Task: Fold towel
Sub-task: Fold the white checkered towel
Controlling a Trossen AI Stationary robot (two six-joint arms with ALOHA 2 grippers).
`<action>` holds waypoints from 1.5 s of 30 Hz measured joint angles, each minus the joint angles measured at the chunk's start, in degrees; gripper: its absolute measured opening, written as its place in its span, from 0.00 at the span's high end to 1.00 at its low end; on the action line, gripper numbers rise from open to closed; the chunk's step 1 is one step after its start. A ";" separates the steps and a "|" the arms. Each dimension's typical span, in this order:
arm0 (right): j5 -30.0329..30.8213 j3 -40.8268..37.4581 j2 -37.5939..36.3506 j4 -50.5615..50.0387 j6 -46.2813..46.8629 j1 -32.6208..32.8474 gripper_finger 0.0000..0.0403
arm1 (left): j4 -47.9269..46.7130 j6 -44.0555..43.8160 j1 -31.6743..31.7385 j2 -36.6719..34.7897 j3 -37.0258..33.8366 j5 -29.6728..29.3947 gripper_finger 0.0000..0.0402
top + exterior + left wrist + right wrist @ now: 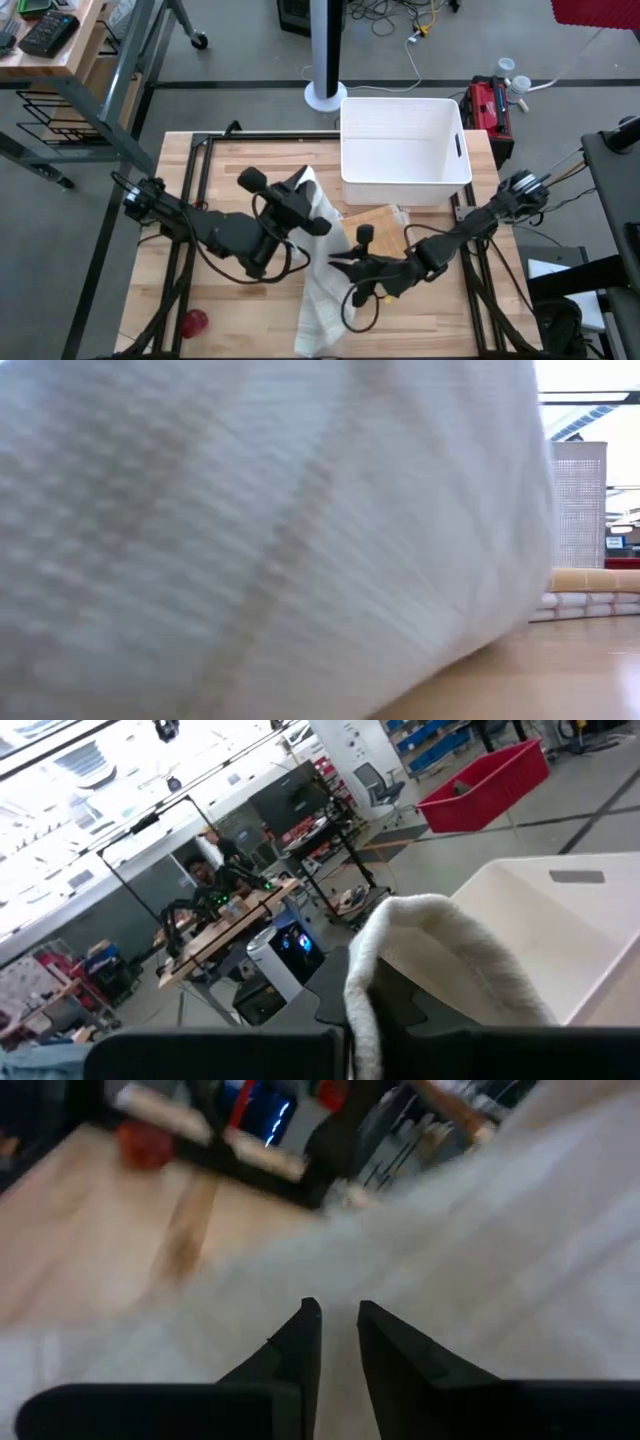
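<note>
One wooden desk (230,300), white towel (325,290) draped across; left pincer (312,222) clamped holding towel edge aloft, right pincer (338,1318) narrowly parted over cloth.

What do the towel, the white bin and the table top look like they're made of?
Towel: white woven cloth, probably cotton; a ribbed, waffle-like weave with faint stripes fills the low view.
White bin: likely moulded plastic, smooth matte walls with rounded corners.
Table: light wood, butcher-block look, with visible plank seams and grain.
</note>
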 joint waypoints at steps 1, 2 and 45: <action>0.90 1.38 0.52 0.87 -0.94 0.08 0.85 | 0.26 -0.02 0.20 -0.08 0.11 0.01 1.00; 1.81 2.54 0.89 1.06 -1.42 0.20 0.85 | 0.25 0.00 0.48 -0.09 0.33 0.01 1.00; -17.76 -13.93 -6.63 11.67 3.71 -7.49 0.99 | -0.54 -6.91 -8.54 0.30 2.57 0.03 1.00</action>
